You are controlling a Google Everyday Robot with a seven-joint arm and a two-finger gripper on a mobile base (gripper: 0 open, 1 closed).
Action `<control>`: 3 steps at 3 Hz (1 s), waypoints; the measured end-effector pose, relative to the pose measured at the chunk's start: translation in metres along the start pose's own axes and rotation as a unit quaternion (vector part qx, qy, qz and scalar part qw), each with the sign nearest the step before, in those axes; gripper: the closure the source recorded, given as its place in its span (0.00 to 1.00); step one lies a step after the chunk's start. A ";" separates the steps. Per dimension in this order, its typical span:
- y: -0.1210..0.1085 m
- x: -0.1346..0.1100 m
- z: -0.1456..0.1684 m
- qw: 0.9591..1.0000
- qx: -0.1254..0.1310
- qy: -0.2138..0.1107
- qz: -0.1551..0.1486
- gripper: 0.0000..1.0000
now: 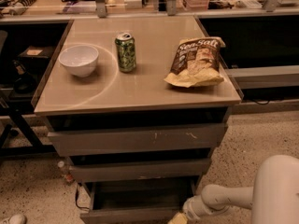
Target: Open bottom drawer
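The bottom drawer (126, 214) is the narrowest grey front at the foot of the cabinet. It stands pulled out, with its dark shallow box showing behind the front. Above it are the mid-width drawer front (140, 170) and the widest front (140, 140) with pale scratch marks. My gripper (178, 218) is at the bottom edge of the view, at the right end of the bottom drawer's front. Only its yellowish tip shows, and my pale arm (224, 197) reaches in from the right.
On the cabinet top (140, 92) stand a white bowl (79, 59), a green can (125, 52) and a chip bag (195, 62). A small bottle (64, 171) lies on the speckled floor at the cabinet's left. Dark shelves and a cluttered bench are behind.
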State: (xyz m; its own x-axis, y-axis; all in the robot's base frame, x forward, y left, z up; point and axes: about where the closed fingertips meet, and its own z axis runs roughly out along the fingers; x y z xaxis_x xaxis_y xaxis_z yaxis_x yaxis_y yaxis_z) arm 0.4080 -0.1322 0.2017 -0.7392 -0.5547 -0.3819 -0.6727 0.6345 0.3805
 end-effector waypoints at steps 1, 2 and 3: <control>0.003 0.008 0.001 1.000 -0.006 0.010 0.005 0.00; 0.015 0.026 -0.013 0.999 -0.025 0.004 0.024 0.00; 0.015 0.026 -0.013 0.999 -0.025 0.004 0.025 0.00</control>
State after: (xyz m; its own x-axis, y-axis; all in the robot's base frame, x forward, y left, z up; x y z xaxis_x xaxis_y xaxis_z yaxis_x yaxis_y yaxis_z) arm 0.3781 -0.1443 0.2081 -0.7716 -0.5280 -0.3547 -0.6360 0.6332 0.4411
